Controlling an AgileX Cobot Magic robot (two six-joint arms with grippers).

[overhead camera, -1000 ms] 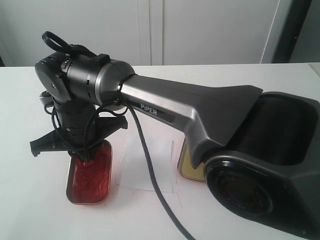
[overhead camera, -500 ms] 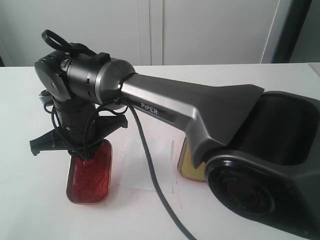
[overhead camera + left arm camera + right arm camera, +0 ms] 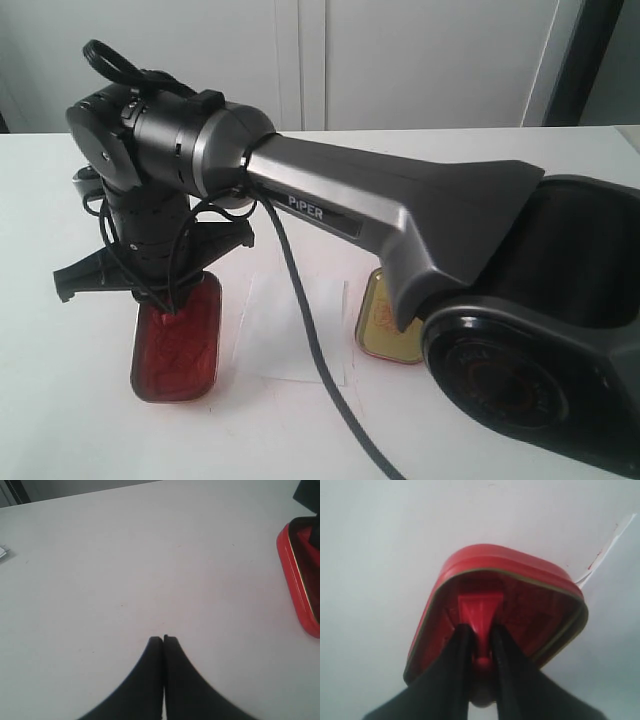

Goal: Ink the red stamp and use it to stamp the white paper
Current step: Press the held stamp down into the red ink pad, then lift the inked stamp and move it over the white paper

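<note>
Nearest us, close to the near edge of the bench (image 3: 60, 430) and toward its left end, sits the ink tin (image 3: 490, 556), a rounded red tray of lumpy red paste. The right gripper (image 3: 480, 632) hangs straight above it. In the wrist view we see its black fingers (image 3: 462, 650) clamped on the narrow handle of the red stamp (image 3: 171, 314), with the square base pointing down inside the tin's rim. Whether that base touches the paste, we cannot tell.

Along the same near edge, just beside the tin but not touching it, the white paper (image 3: 290, 335) lies flat. The wrist view catches one corner of it, with faint red specks by the edge. A black cable (image 3: 310, 350) droops from the wrist and runs across the sheet toward us.

On the paper's other side we find the gold lid (image 3: 383, 322), lying flat and partly hidden under the right arm (image 3: 400, 215). That arm sweeps in from the bench's right end, over lid and paper, to reach the tin.

Now the left gripper (image 3: 163, 640): its jaws are pressed together with nothing between them. It is poised over bare white bench, with the tin's red wall near by. We cannot place it in the wide shot.

Beyond the far edge stand white cupboard doors (image 3: 400, 60).
</note>
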